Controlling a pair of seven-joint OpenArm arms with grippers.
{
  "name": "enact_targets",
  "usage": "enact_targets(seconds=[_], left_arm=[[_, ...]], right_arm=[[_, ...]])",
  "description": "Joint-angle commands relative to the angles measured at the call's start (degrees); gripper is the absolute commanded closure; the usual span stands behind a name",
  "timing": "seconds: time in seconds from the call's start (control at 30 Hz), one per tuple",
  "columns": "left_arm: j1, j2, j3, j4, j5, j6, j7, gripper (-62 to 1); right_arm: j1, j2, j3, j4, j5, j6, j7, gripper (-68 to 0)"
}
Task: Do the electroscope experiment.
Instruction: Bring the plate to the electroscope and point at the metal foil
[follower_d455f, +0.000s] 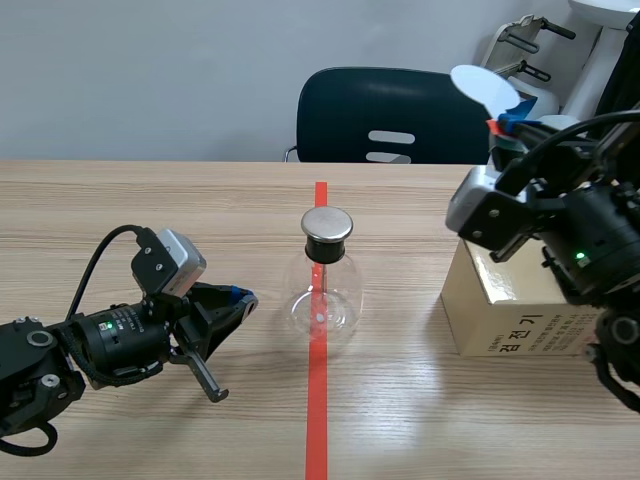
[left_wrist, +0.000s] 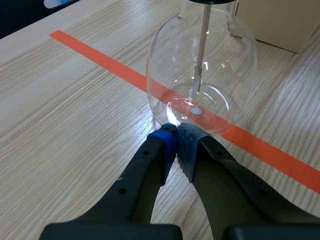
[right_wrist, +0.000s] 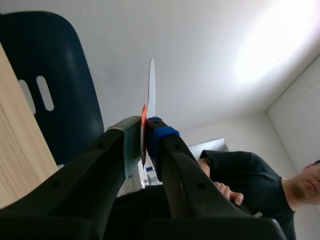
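Scene view: the glass flask (follower_d455f: 322, 295) with a metal cap (follower_d455f: 327, 224) stands on the red tape line (follower_d455f: 316, 420) mid-table; the left gripper (left_wrist: 176, 136) lies beside it, fingers together on nothing, tips at the flask's base. The right gripper (right_wrist: 145, 125), raised, is clamped on the orange stem of a white disc (follower_d455f: 484, 88); beneath sits a box (follower_d455f: 505, 300) printed "검전기".

You're in a lab- or classroom-type room, not a home: wood-grain table (follower_d455f: 120, 200) w/ an orange-red tape line (follower_d455f: 317, 420), dark blue chair (follower_d455f: 390, 115) vs. plain grey wall (follower_d455f: 150, 70), white equip. stand (follower_d455f: 590, 50) in the corner, glass electroscope flask (follower_d455f: 323, 290), gold box (follower_d455f: 500, 310) w/ Korean print.
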Motion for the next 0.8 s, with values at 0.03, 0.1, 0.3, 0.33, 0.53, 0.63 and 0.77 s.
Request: enact_targets(seconds=[0.03, 0.1, 0.3, 0.33, 0.53, 0.63, 0.77], left_arm=[[-0.3, 0.0, -0.6, 1.3, -0.5, 0.0, -0.8, -1.6], [-0.3, 0.0, -0.6, 1.3, -0.5, 0.4, -0.8, -1.6], [-0.3, 0.0, -0.6, 1.3, -0.5, 1.0, -0.7, -1.6], [-0.3, 0.0, -0.6, 1.3, -0.5, 1.0, -0.7, -1.6], [-0.3, 0.0, -0.6, 1.3, -0.5, 1.0, -0.8, -1.6], [-0.3, 0.0, -0.6, 1.3, -0.5, 1.0, -0.8, -1.6], [-0.3, 0.0, -0.6, 1.3, -0.5, 1.0, -0.8, -1.6]], right_arm=[[1.5, -1.5, -0.5, -0.3, -1.2, -0.8, 2.0, -0.7], [1.6, -2.8, -0.8, -1.2, -2.4, -0.6, 3.3, -0.7], [1.3, -6.5, -0.9, -3.5, -7.9, 0.5, 5.3, -0.7], [1.3, -6.9, -0.9, -3.7, -8.7, 1.2, 5.3, -0.7], [1.2, -7.5, -0.9, -4.2, -11.7, 4.1, 5.2, -0.7], [0.9, -7.5, -0.9, -4.2, -12.9, 5.3, 5.3, -0.7], [-0.5, -7.4, -0.9, -4.2, -14.7, 5.5, 7.3, -0.7]])
